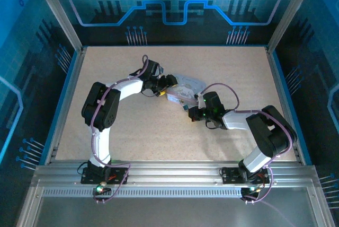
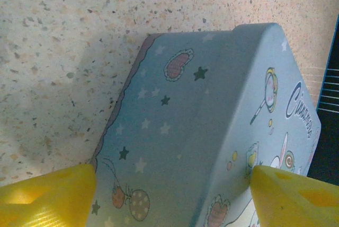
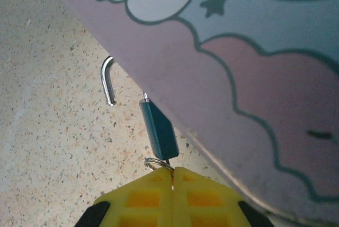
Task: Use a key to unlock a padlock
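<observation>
Step in hand: key turn or just past it, as I judge. The right gripper [image 3: 172, 176] has its yellow fingers pressed together on the key [image 3: 169, 164], a thin sliver running from the fingertips at 12 o'clock into the bottom of the padlock [image 3: 159, 129]. A small key ring [image 3: 153, 162] sits at the joint, at 11 o'clock from the tips.

The padlock is a dark blue-grey block hanging along the edge of the tin box [image 2: 201, 131], above the speckled table [image 2: 63, 36]. Its shackle [image 3: 107, 78] stands at 10 o'clock of the body. The free end hangs clear of the body, so the lock looks already sprung. The other leg is hidden by the tin, so I cannot tell whether it is hooked through a hasp.

The left gripper [image 2: 169, 198] is spread wide with the tin between its pads, one at 7 o'clock and one at 5 o'clock in the left wrist view. Both touch the tin's sides, so it reads as a steadying clamp. From above, the left gripper is at 9 o'clock of the tin and the right one at 5 o'clock.

Next move, my call: confirm the shackle is free, then swing it or pull the body off the tin without dragging the tin out of the clamp. The right fingers must keep their pinch, as the key is tiny.

Writing: a cursive word on the lid starts "Cinnam", and the rest is unclear. The tin also has cartoon art, stars and clouds. No brand is legible on the padlock.
</observation>
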Available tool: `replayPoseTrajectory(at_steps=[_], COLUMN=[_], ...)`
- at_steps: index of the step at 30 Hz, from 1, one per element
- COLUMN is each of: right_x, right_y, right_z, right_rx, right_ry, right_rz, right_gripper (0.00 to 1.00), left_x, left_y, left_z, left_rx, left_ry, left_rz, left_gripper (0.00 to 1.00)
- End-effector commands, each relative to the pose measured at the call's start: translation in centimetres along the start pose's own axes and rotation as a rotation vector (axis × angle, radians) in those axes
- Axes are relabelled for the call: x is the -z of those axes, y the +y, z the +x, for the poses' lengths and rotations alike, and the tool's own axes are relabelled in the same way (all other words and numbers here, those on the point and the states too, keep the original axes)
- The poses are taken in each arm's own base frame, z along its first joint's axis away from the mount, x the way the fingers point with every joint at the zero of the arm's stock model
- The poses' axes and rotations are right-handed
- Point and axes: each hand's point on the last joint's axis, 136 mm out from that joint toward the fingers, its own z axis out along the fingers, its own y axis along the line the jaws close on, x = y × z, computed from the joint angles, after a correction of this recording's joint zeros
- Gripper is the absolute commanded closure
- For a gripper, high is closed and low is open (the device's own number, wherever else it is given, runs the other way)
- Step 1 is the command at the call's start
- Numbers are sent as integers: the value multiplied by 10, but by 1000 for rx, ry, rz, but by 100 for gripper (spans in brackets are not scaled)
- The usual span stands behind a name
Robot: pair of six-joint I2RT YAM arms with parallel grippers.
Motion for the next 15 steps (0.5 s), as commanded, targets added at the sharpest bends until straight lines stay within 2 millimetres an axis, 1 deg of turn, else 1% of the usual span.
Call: replayPoseTrajectory(at_steps=[1,10,15], right_x=[-1,0,1], right_y=[-6,-5,-5], right_z=[-1,-1,-1], right_rx=[-21,-13,-21], right_ry=[17,17,17], right_rz=[10,7,-5], right_gripper=[97,95,93], left_x=[-1,-6,-5], left_y=[14,29,34], left_z=[4,14,16], left_rx=[3,20,21], left_ry=[14,39,32], left_rz=[-26,-52,-66], left_gripper=[24,25,26])
